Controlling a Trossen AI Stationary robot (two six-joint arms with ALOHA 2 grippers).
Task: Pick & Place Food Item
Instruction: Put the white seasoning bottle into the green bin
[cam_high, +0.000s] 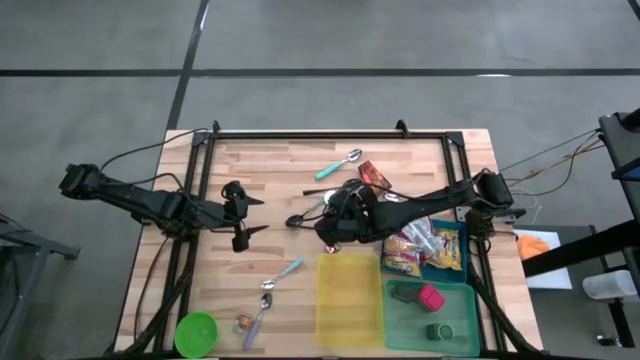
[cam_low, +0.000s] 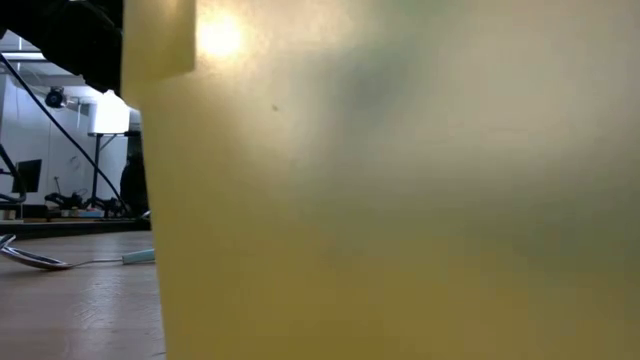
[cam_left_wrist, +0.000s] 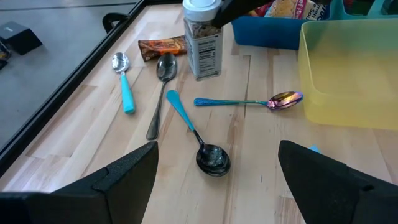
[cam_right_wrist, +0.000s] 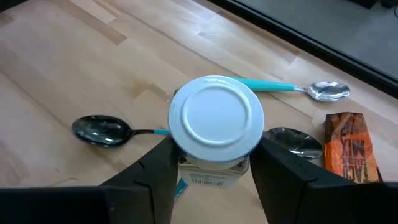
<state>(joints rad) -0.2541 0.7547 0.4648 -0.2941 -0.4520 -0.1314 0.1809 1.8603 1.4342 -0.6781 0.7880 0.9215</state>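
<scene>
Yellow plastic fills almost the whole low view, the wall of the yellow bin (cam_low: 400, 200) standing right against that camera. From above I see my right hand (cam_high: 335, 228) reaching to the middle of the tabletop (cam_high: 280, 180), down over a small jar (cam_right_wrist: 214, 134) with a white lid. Through the right wrist view its two fingers (cam_right_wrist: 152, 174) stand on either side of the jar, just below the lid, very near or just touching it; I cannot tell whether they are gripping it yet. The jar stands upright on the wood among scattered spoons, with a black spoon (cam_right_wrist: 102, 130) beside it and a teal-handled spoon (cam_right_wrist: 298, 88) and a brown snack packet (cam_right_wrist: 351, 149) beyond. My left hand (cam_high: 243, 215) waits spread wide and holding nothing, at the left side of the tabletop.

I judge the task to be at its start: the jar is not lifted, so the pick is not finished and the place is all to come. A blue bin (cam_high: 452, 262) already holds snack bags, a green tray (cam_high: 440, 330) holds a few items, and the yellow bin looks empty; which one takes the jar I cannot say.
</scene>
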